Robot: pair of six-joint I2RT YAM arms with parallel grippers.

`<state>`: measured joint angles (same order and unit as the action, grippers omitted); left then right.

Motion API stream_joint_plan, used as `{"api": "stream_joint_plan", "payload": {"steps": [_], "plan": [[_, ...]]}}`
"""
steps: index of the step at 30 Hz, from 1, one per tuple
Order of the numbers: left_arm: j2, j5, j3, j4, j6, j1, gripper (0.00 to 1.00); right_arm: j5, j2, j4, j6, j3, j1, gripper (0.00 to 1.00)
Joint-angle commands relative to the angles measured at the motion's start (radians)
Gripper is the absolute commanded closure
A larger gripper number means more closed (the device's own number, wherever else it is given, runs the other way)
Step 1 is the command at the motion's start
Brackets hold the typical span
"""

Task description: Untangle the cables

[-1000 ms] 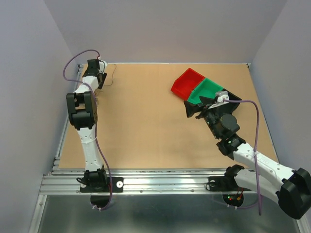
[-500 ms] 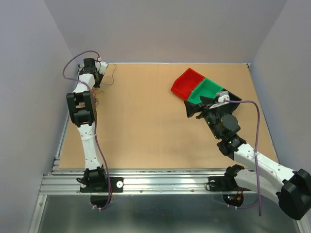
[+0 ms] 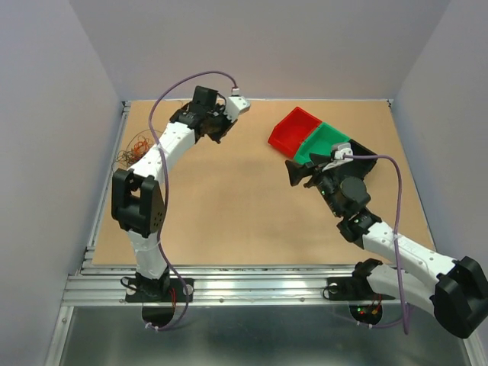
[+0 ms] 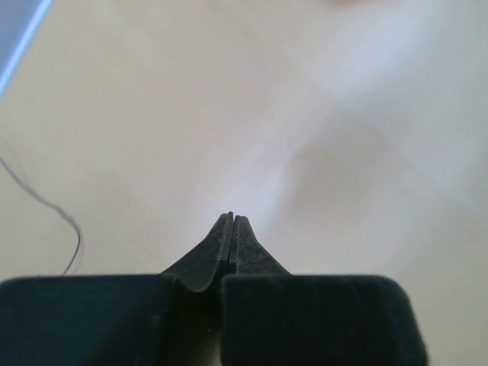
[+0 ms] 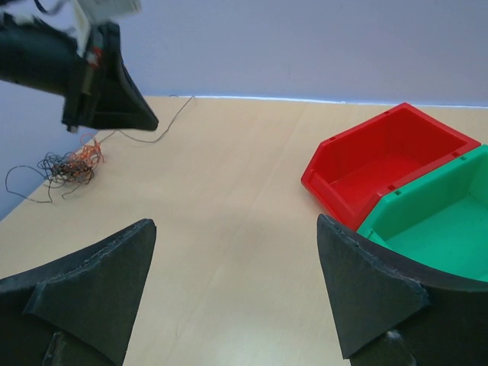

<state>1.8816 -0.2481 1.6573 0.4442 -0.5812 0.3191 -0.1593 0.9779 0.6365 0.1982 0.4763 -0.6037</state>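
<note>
Your left pincer (image 4: 232,223) has swung away from the tangle (image 3: 131,150), now well to the right of it; jaws pressed together, likely drawing one wire (image 4: 52,207) free. Your right pincer (image 5: 235,225) waits, spread.

A light-brown wooden table (image 3: 244,206) fills the scene, boxed in by plain pale grey walls (image 3: 259,46) on three sides and edged along its near side by a silver metal rail (image 3: 252,290). Toward the far right of the tabletop, a red plastic bin (image 3: 293,128) and a green plastic bin (image 3: 328,141) sit touching side by side, open tops up and turned at an angle to the table's edges. The red bin lies farther back and to the left of the green.
</note>
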Motion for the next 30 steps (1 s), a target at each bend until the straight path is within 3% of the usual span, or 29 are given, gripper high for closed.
{"api": "stream_joint_plan", "payload": {"steps": [1, 3, 7, 9, 10, 11, 12, 14, 15, 18, 22, 26, 30], "plan": [[-0.081, -0.062, 0.077, 0.044, 0.083, 0.046, 1.00, 0.001, 0.015, 0.042, -0.006, 0.051, -0.002, 0.09], [-0.084, -0.028, 0.099, 0.047, 0.118, 0.058, 1.00, 0.000, 0.025, 0.042, -0.008, 0.058, -0.004, 0.09], [-0.099, 0.229, 0.050, -0.089, 0.121, 0.005, 0.45, 0.009, 0.036, 0.035, -0.005, 0.058, -0.002, 0.04], [-0.061, 0.269, 0.080, -0.098, 0.123, -0.061, 0.33, 0.012, 0.038, 0.035, -0.003, 0.058, -0.004, 0.01], [-0.036, 0.261, 0.103, -0.073, 0.132, -0.151, 0.15, 0.012, 0.039, 0.035, -0.003, 0.058, -0.002, 0.00], [-0.013, 0.253, 0.128, -0.055, 0.141, -0.152, 0.02, 0.014, 0.039, 0.034, -0.002, 0.058, -0.002, 0.00], [0.023, 0.253, 0.146, -0.032, 0.145, -0.238, 0.01, 0.011, 0.041, 0.034, -0.002, 0.059, -0.002, 0.00], [0.008, 0.193, 0.122, -0.024, 0.129, -0.303, 0.01, 0.007, 0.042, 0.029, -0.002, 0.058, -0.002, 0.00], [-0.016, 0.187, 0.028, -0.041, 0.120, -0.361, 0.01, 0.003, 0.041, 0.028, -0.002, 0.061, -0.002, 0.00], [-0.149, 0.184, -0.202, -0.157, 0.054, -0.412, 0.01, 0.001, 0.042, 0.020, -0.002, 0.065, -0.002, 0.00], [-0.210, 0.213, -0.339, -0.170, -0.006, -0.468, 0.01, 0.012, 0.051, 0.014, 0.003, 0.068, -0.002, 0.00], [-0.170, 0.214, -0.406, -0.219, -0.031, -0.529, 0.01, 0.007, 0.041, 0.012, 0.001, 0.062, -0.004, 0.00], [-0.029, 0.139, -0.338, -0.173, -0.043, -0.535, 0.01, 0.010, 0.025, 0.011, 0.001, 0.053, -0.002, 0.00]]}}
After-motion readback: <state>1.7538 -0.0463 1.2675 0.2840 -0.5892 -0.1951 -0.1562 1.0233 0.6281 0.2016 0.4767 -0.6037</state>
